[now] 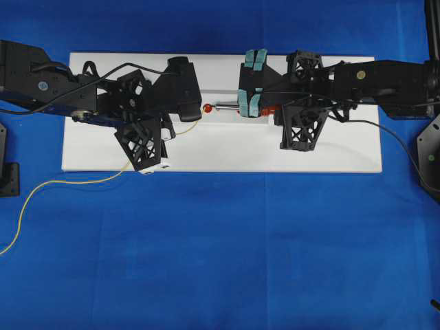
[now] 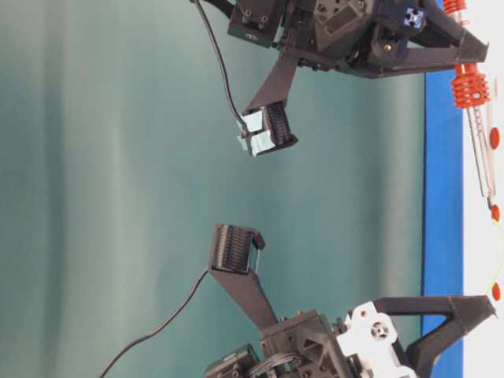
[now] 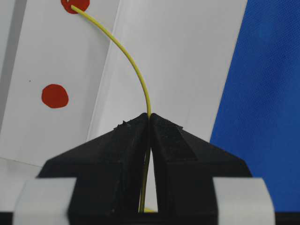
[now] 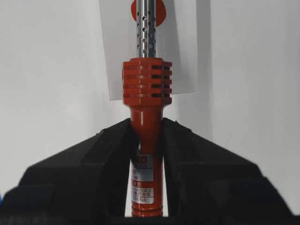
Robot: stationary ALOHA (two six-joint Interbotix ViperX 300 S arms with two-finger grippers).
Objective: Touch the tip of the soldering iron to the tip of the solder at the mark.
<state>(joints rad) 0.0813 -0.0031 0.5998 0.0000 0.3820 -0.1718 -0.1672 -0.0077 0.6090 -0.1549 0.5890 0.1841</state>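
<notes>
The left gripper (image 3: 149,123) was pinched shut on the solder (image 3: 129,58), which ran straight out ahead of its jaws, then bowed up and to the left in the left wrist view. The wire's tip lay at the edge of a red mark (image 3: 75,4) at the top of that frame; a second mark (image 3: 55,95) sat nearer the jaws and off to their left, apart from the wire.

The right gripper (image 4: 146,136) was clamped on the red handle of the iron (image 4: 146,84), whose shaft pointed dead ahead of its jaws, over a red mark (image 4: 159,14). Its point was cut off by the frame's top.

From overhead the iron (image 1: 230,106) lay lengthwise along the white board (image 1: 330,155), aimed at the left gripper (image 1: 196,110). Whether the two tips met could not be told; closing any gap would probably fall to the right arm, pushing along the iron's own axis
</notes>
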